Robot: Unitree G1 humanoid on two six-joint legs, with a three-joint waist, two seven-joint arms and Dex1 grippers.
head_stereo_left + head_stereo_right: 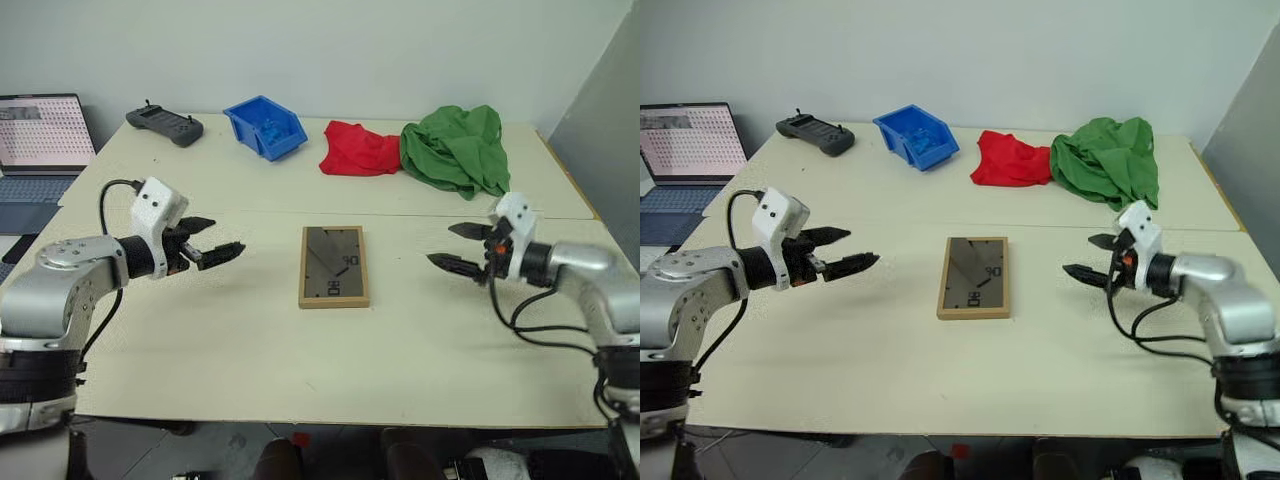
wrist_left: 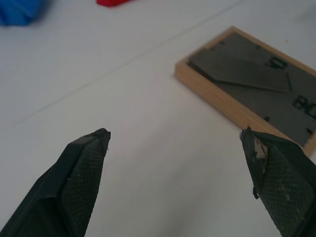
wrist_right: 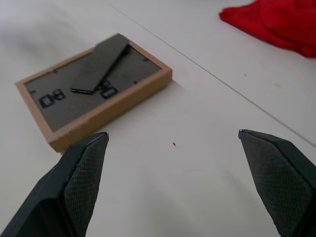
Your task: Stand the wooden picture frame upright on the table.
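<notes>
The wooden picture frame (image 1: pixel 333 266) lies flat in the middle of the cream table (image 1: pixel 250 340), dark back panel up with its stand folded against it. The frame (image 2: pixel 252 91) also shows ahead of the left fingers, and the frame (image 3: pixel 94 89) ahead of the right ones. My left gripper (image 1: pixel 212 242) hovers open to the left of the frame, pointing toward it. My right gripper (image 1: pixel 455 246) hovers open to the right of it, pointing back at it. Both are apart from the frame and hold nothing.
Along the far side of the table lie a grey handheld controller (image 1: pixel 164 124), a blue bin (image 1: pixel 264 126), a red cloth (image 1: pixel 358 150) and a green cloth (image 1: pixel 458 148). A laptop (image 1: pixel 40 140) stands off the table's far left. A seam (image 1: pixel 400 214) crosses the tabletop behind the frame.
</notes>
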